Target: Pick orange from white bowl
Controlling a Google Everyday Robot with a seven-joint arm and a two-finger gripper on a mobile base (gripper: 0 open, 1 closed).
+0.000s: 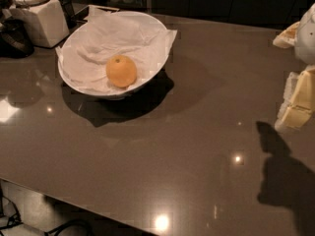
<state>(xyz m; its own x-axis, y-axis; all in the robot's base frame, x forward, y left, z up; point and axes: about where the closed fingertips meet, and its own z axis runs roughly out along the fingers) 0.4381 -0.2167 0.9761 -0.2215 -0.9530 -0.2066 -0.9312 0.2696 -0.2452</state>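
The orange [121, 71] (stem dimple up) sits toward 6 o'clock in the paper-lined white bowl [101, 92], gripper [297, 104] away at 3 o'clock.

No readable text or labels anywhere

The orange [121, 71] is a warm orange-yellow, plain and unpatterned, with a small dark dimple at its top. The white bowl [112, 93] is plain white, and the crumpled paper [115, 36] lining it is white too, shaded pale grey in its folds. The surface [147, 161] is a glossy grey-brown dotted with small bright white reflections and with black-brown shadows. The hand [298, 104], at the right edge above the surface, is pale cream-yellow with whitish parts. At the upper left, a boxy container [42, 21] is off-white, beside a black rounded object [15, 38].
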